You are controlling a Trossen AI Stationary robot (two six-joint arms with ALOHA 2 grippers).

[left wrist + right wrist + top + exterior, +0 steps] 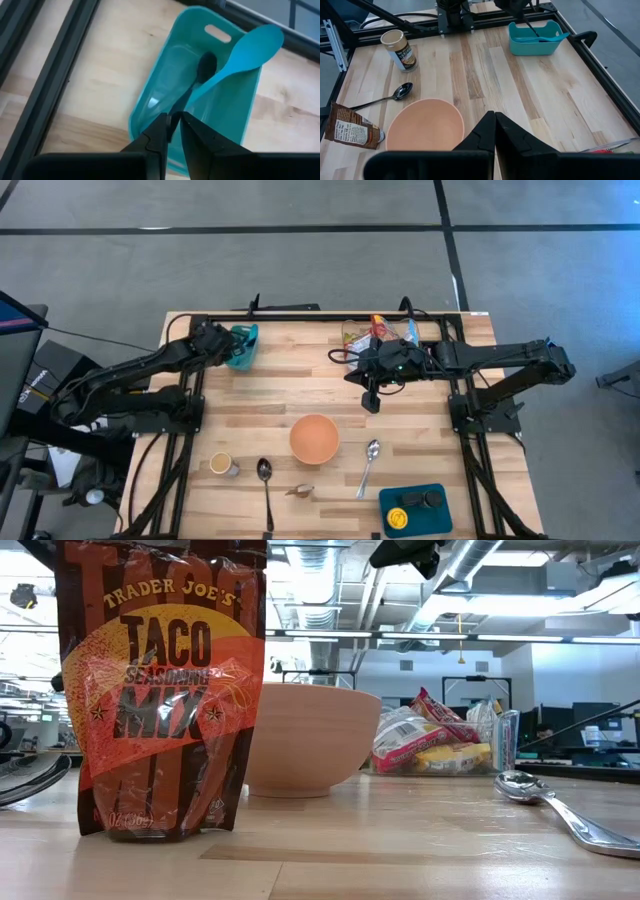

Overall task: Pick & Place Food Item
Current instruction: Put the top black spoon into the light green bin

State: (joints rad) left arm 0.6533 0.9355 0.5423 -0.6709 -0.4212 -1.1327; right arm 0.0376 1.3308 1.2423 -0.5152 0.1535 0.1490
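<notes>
food item: the task does not say which. two candidates. the taco seasoning packet (300, 491) stands at the front edge of the table, just in front of the orange bowl (314, 438). the snack packets (375, 332) sit in a clear container at the back of the table. neither is held or touched.

right gripper (370, 404): hangs above the table between the snack packets and the bowl, nearer the packets. jaws pressed together, nothing between them.

left gripper (172, 120): over the teal tray (150, 95) at the back left, well apart from both food items. jaws nearly closed, and the thin handle of the black spoon (206, 67) runs down between them. it looks like a grip on that handle. the teal spoon (250, 47) leans across the tray, untouched.

step, as judged: the food pick is not begun. your left arm is busy with a utensil, and your right arm is the one placed for the food.

next move calls for: spread the right jaws before descending, then line up over one packet in the container. the packets lie heaped and glossy, so take an edge, not the flat face. keep clear of the container wall.
</notes>
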